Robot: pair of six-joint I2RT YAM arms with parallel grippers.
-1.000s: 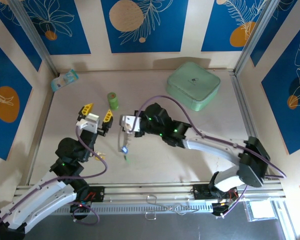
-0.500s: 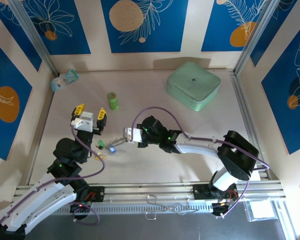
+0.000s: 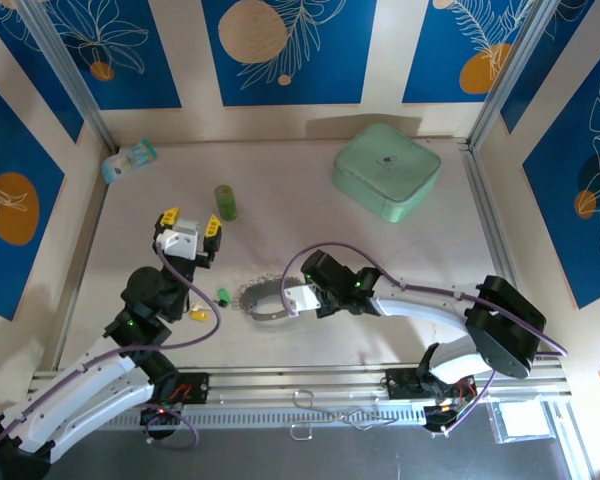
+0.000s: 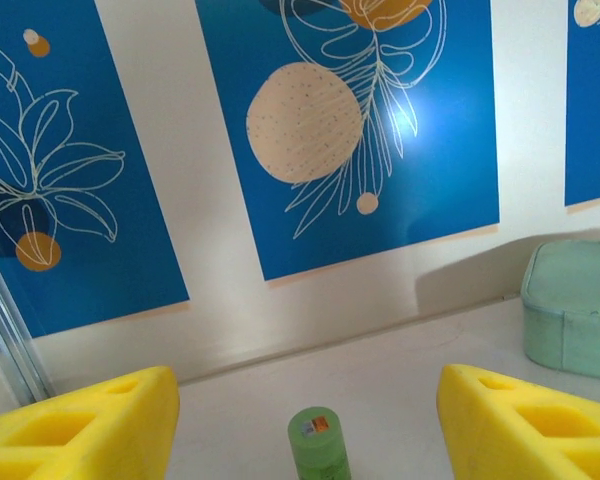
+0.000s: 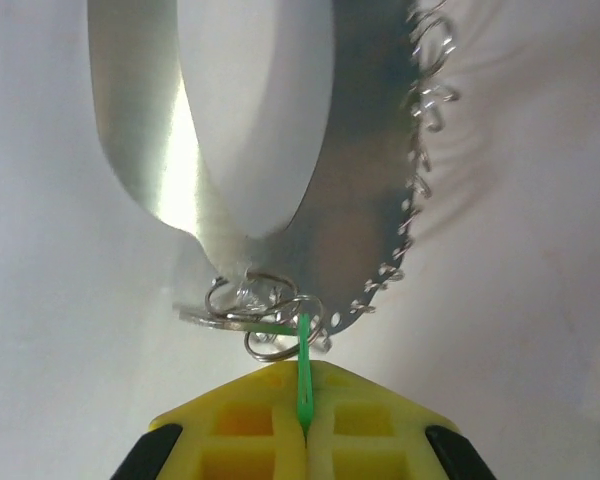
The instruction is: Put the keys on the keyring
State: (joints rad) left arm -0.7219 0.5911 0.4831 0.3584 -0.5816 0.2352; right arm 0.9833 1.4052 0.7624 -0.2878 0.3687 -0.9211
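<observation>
Left gripper: the left gripper (image 3: 191, 222) is held above the pale table (image 3: 400, 250), left of the middle. Its yellow foam fingers (image 4: 80, 430) are spread wide apart, and nothing is held between them.
Right gripper: the right gripper (image 5: 305, 390) is set low by the table, just right of the ring. Its yellow fingers are pressed together, and a thin green strip (image 5: 303, 350) is pinched between them. It cannot be told if this strip is a key.
Keyring: the shiny silver loop keyring (image 3: 265, 316) is laid flat on the table near the front middle, between the two grippers. In the right wrist view it is seen as a wide silver band. Small wire rings (image 5: 265, 300) are bunched at its near end, touching the green strip.
Wire loops: a row of small wire loops is seen along the right side of the band.
Green key: a tiny key with a green plastic head (image 3: 222, 295) is laid on the table just left of the keyring, apart from it.
Yellow key: a tiny key with a yellow plastic head (image 3: 195, 314) is laid further left, just beside the left arm's purple cable (image 3: 205, 335).
Bottle: a small round green bottle (image 3: 225, 201) is stood upright behind the left gripper.
Box: a pale green square box with round corners (image 3: 386, 170) is set at the far right.
Packet: a small light blue packet (image 3: 128, 160) is laid in the far left corner.
</observation>
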